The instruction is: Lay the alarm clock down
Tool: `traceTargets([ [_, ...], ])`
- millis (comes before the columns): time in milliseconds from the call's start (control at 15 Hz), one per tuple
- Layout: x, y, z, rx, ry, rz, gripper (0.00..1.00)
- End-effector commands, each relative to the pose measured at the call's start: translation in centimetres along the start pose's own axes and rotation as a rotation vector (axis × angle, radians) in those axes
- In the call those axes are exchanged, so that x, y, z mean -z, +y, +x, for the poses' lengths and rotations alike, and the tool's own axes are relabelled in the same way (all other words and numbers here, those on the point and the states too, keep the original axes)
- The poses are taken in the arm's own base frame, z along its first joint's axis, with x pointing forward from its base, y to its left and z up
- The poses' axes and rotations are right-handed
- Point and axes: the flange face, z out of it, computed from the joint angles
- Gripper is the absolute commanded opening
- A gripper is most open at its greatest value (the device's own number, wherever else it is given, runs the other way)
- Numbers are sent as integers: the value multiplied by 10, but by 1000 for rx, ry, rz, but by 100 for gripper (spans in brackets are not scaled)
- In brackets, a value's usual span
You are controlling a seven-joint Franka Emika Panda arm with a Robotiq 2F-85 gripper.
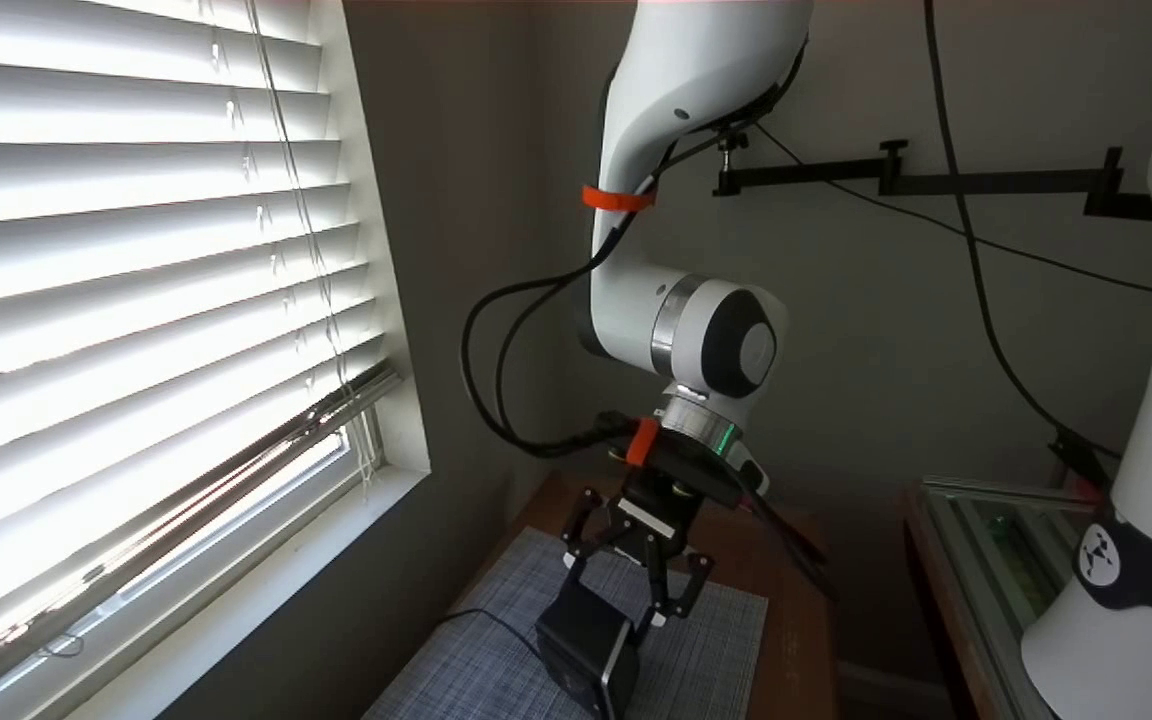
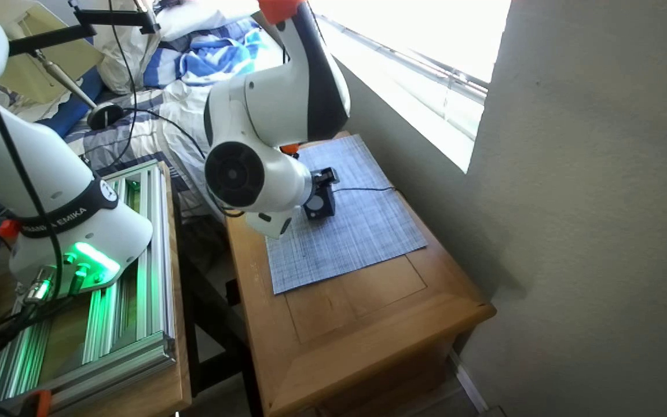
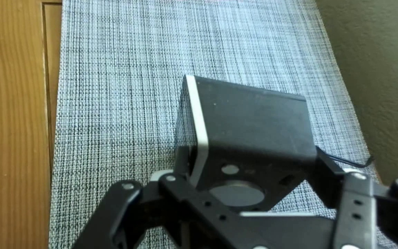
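Observation:
The alarm clock is a black box with a silvery front edge. It shows tilted between the fingers in an exterior view [image 1: 584,645], as a small dark box with a round grey disc in an exterior view [image 2: 320,204], and large in the wrist view [image 3: 254,119]. My gripper [image 3: 250,162] is shut on it, one finger at the silver-edged face and one at the opposite side. The gripper also shows in both exterior views [image 1: 612,602] [image 2: 326,175]. The face is seen only edge-on in the wrist view. I cannot tell whether the clock touches the mat.
A grey woven mat [image 2: 345,243] lies on a wooden cabinet top [image 2: 362,330]. A thin black cord [image 2: 363,189] runs from the clock toward the wall. A window with blinds [image 1: 136,250] and its sill [image 1: 266,590] stand beside the cabinet. The robot's base table [image 2: 160,278] is opposite.

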Motion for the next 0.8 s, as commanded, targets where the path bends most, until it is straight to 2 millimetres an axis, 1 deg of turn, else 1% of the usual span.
traceTargets([
  [0,13,-16,-25,43,81,-74,58],
  [200,11,-28,-35,64,160,-138,58],
  [467,-2,-38,-42,90,180,-214,58],
  [600,-2,-43,-46,103,174,-224,58],
  [667,-1,-44,-47,113,172,-226,96],
  [733,1,-46,-50,130,175,-230,97],
])
